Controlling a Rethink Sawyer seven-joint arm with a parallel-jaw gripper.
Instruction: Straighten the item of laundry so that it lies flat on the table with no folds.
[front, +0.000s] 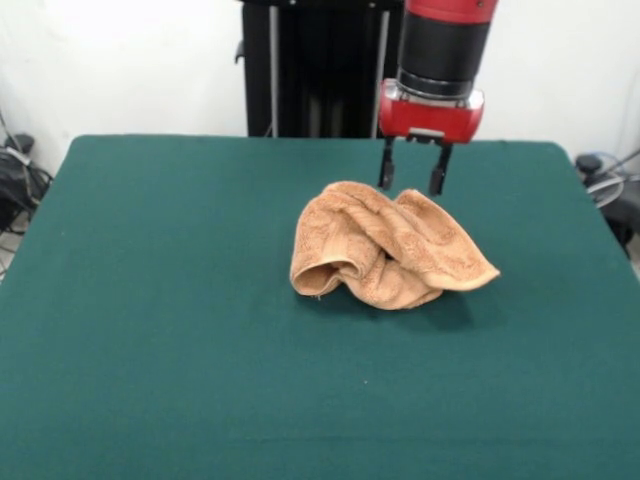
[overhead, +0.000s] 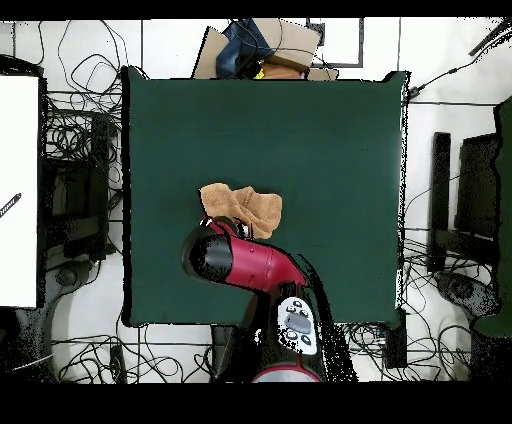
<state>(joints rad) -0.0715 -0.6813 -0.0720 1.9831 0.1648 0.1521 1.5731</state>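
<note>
Towel (front: 385, 248) straightening is at the approach stage, as I judge it: the cloth is bunched and no edge has been taken up yet.

Reading the front view from left to right:

1. Table (front: 150, 330): the dark green surface is bare toward its left edge.
2. Towel, left part: one open rolled fold faces the front edge of the table, curled over on itself like a tube mouth.
3. Towel, middle: several ridges cross and overlap, forming a raised heap. The terry pile is light orange-tan; I cannot make out a woven band in this state.
4. Towel, right part: one flatter corner sticks out toward the right edge and is raised off the table.
5. Gripper (front: 411, 172): it hangs over the far side of the heap, fingers spread and holding nothing, tips just above the cloth.

Location: the towel sits near the table's centre, slightly toward the far edge, well apart from every corner.

Next move, in my estimate: lower onto a single outer layer, close on it, then pull outward to open the folds. Pinching several layers would drag the whole heap.
</note>
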